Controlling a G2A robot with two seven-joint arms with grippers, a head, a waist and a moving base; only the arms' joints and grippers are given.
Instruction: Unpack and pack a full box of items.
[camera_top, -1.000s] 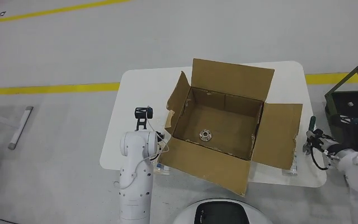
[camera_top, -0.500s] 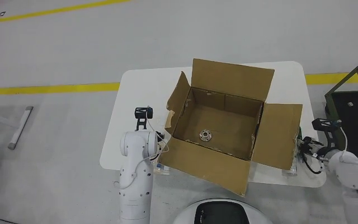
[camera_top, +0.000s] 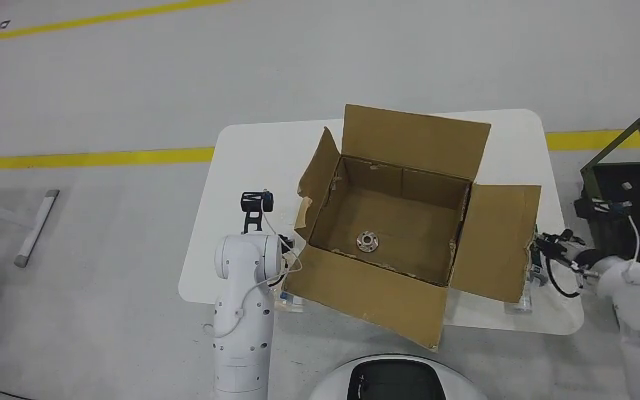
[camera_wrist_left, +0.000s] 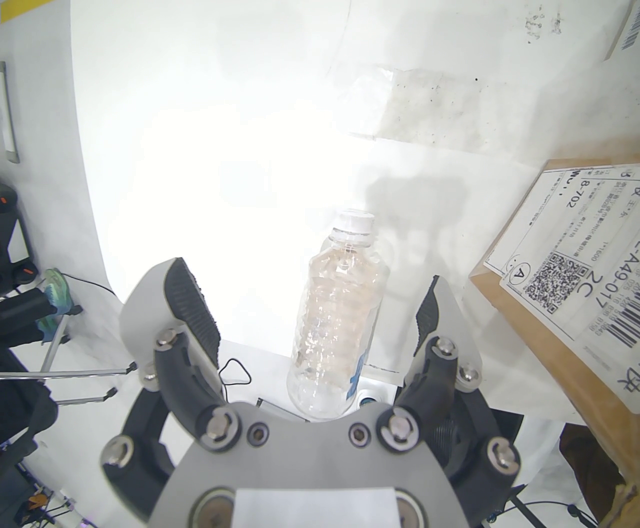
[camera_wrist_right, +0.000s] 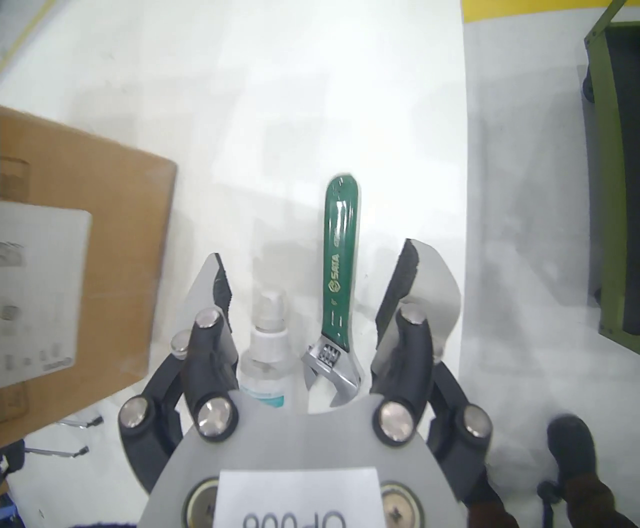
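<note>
The right claw (camera_top: 543, 265) shifted slightly over the desk (camera_top: 255, 160), nearer the box (camera_top: 500, 240) flap. Its arm swung behind it.

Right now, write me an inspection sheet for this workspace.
Surface: white table.
Job's things: open cardboard box holds one round metal part; plastic bottle, wrench and spray bottle lie on the table outside it.
Clutter: nothing seen.
Grippers: left gripper open over the plastic bottle; right gripper open over the wrench and spray bottle.
Cables: thin black wire near the left gripper.
Surroundings: grey floor, yellow line, green cart.
</note>
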